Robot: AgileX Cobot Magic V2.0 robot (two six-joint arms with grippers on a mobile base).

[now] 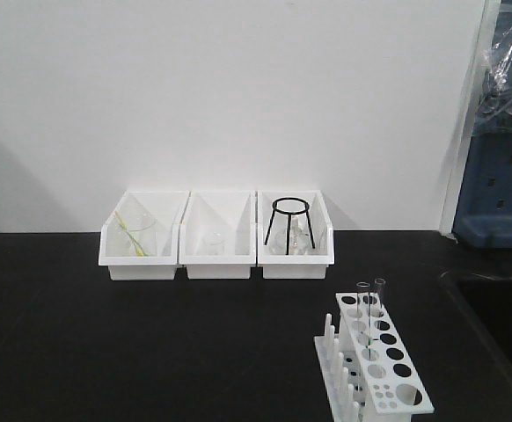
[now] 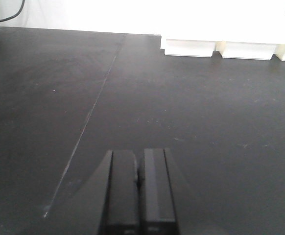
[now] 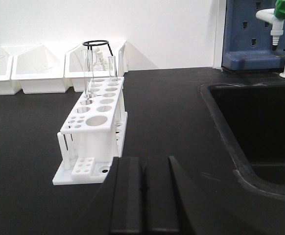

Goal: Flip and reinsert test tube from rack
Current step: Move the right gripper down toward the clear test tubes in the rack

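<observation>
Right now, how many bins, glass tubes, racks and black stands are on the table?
White bins: 3
Glass tubes: 2
White rack: 1
Black ring stand: 1
Total: 7
The see-through things inside the bins are too blurry to count.

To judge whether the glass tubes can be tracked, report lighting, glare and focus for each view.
Front view: soft and grainy, the test tubes faint outlines against the black table. Right wrist view: sharper, the tubes clearer against white bins and wall, the right gripper dark in the foreground. Left wrist view: no tubes, wall and bins blown out, table greyed by reflected light.
</observation>
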